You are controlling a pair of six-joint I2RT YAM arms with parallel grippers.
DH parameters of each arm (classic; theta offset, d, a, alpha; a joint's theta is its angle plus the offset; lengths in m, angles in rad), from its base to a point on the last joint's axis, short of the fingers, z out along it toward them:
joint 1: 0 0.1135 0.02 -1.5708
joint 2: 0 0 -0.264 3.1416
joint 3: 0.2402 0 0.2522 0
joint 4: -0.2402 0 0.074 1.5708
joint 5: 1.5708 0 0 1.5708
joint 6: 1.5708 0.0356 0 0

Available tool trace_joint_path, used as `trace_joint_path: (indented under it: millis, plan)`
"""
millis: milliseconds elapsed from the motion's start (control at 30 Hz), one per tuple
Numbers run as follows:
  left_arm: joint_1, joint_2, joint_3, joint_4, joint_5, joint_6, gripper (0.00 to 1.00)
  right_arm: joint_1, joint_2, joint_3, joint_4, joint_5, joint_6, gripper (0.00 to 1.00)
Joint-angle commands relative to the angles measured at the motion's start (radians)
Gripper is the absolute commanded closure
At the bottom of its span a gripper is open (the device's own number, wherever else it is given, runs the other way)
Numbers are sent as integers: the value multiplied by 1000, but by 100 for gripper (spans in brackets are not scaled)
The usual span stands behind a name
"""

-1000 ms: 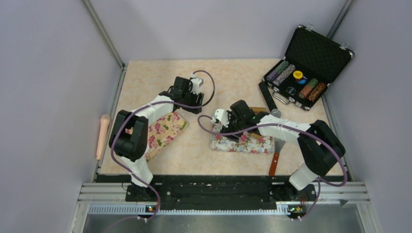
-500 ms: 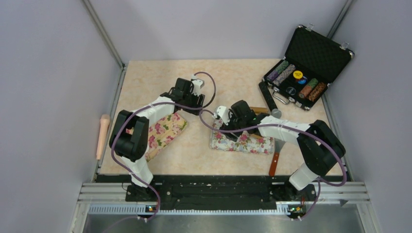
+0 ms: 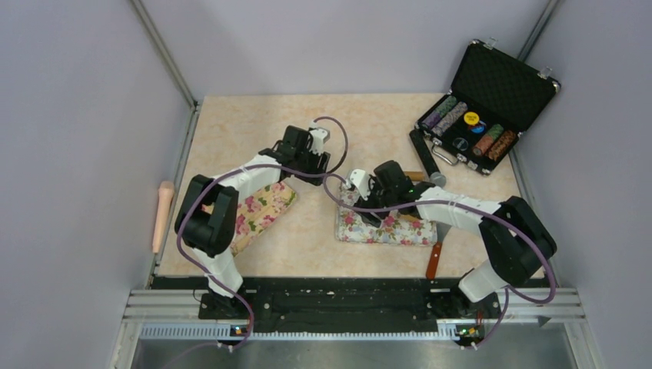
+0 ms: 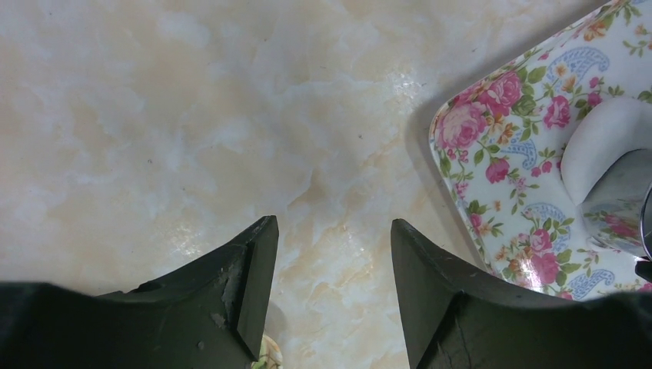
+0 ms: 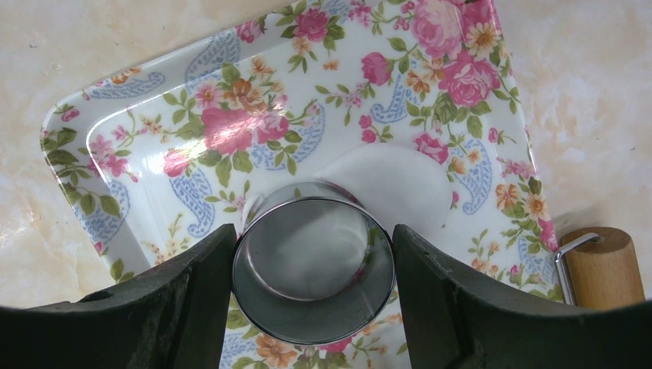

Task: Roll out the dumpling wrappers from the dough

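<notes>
- The right fingers (image 5: 311, 231) sit at the lower middle of the right wrist view and pinch a metal ring (image 5: 307, 327) from both sides; each finger touches its wall.
- The ring stands upright with its opening facing the camera, on a flowered tray (image 5: 154, 131).
- The dough disc (image 5: 392, 184) lies flat on that tray. It is partly under the ring, and the rest spreads toward the upper right of the ring.
- The disc is round, so it has no long axis to line up with.
- The left fingers (image 4: 330, 231) are spread and hold nothing, over bare table (image 4: 192, 115). In the left wrist view, tray, disc and ring lie off at the right edge.
- The right arm is clearly the nearer one: the dough is directly below and just beyond its fingers, while the left must cross a gap.
- A wooden rolling pin (image 5: 603, 265) lies just beside the tray, at the lower right of the right wrist view.
- Judging by this, the next move probably rests on pressing or lifting the ring straight along its upright axis.
</notes>
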Motion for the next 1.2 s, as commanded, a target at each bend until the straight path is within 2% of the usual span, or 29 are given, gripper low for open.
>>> trace_joint_path:
  millis: [0,333,833,1000,1167]
  plan:
    - [-35,-9,2,48,-30,-22,39,-44,-22,-22,-21,-34,26,92]
    - [-118,73,102,-24,-100,30,38,-88,-32,-54,11,-97,57,93]
    - [-156,178,119,-50,-79,-5,39,-122,-36,-47,12,-173,82,96]
    - [-158,189,118,-49,-82,-4,39,-124,-16,-23,12,-146,84,98]
    - [-158,188,112,-48,-85,-34,40,-122,-30,-54,50,-120,87,92]
